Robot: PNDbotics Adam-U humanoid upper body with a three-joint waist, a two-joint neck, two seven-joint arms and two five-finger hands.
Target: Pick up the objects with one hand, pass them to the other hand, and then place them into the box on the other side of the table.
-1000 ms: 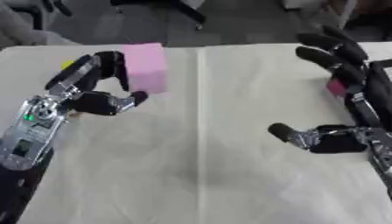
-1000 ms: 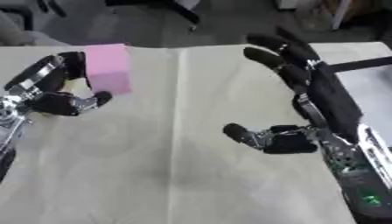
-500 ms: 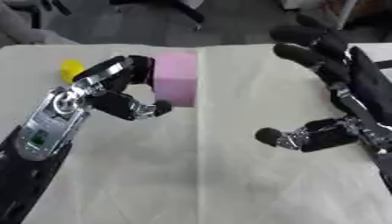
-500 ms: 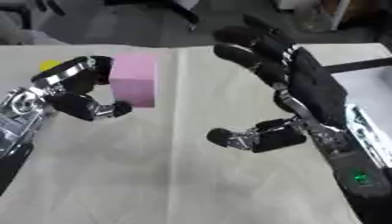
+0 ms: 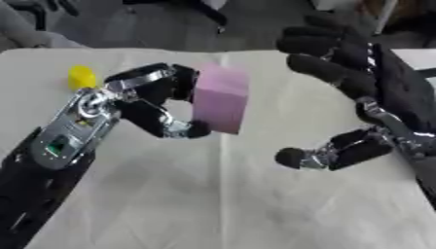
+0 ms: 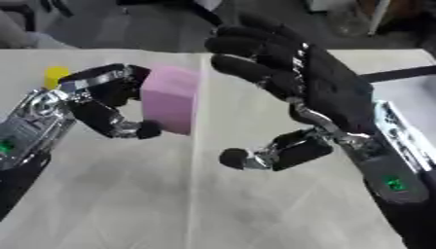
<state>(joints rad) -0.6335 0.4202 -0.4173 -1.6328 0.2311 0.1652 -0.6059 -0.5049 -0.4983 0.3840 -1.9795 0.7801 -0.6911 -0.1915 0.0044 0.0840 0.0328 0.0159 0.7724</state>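
A pink block [image 5: 220,101] hangs above the middle of the table, with my left hand [image 5: 140,104] shut on it, fingers against its left side and thumb under its near face. My right hand [image 6: 311,97] is open just to the right of the block, fingers spread wide and thumb [image 6: 264,154] stretched out below, a small gap away from the block. A small yellow object [image 5: 81,77] lies on the table at the far left, behind my left hand.
The cream table cloth [image 5: 221,199] covers the table. A dark edge of a box [image 6: 400,74] shows at the right behind my right hand. Chair legs stand beyond the far table edge.
My left hand has carried the pink block to the right, toward the table's middle. My right hand has moved left and up, nearer the block, still open.
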